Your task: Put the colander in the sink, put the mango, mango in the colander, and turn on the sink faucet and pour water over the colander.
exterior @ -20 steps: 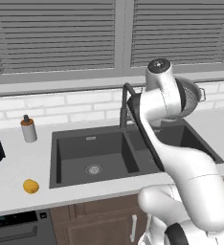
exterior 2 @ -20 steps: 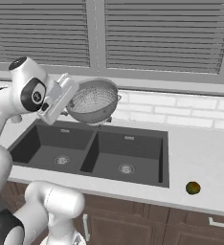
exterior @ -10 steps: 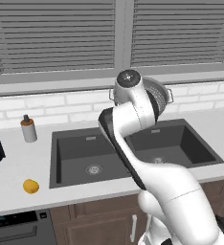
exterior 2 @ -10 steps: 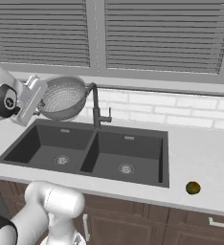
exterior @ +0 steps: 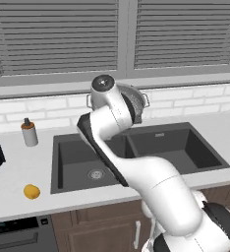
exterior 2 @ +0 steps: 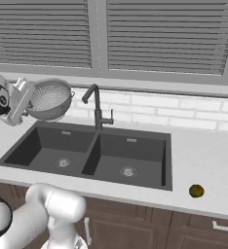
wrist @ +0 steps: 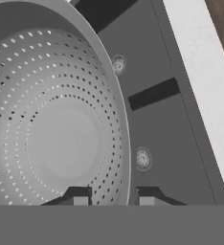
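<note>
While the gripper (wrist: 110, 201) clamps its rim, colander (exterior 2: 50, 99) tilted above sink (exterior 2: 91, 153), faucet (exterior 2: 97, 107) beside

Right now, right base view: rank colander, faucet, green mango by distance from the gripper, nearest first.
1. Colander: held in the gripper by its rim, above the sink's left end.
2. Faucet: behind the divider between the basins, to the right of the colander.
3. Green mango: on the counter's front edge, far right.
</note>
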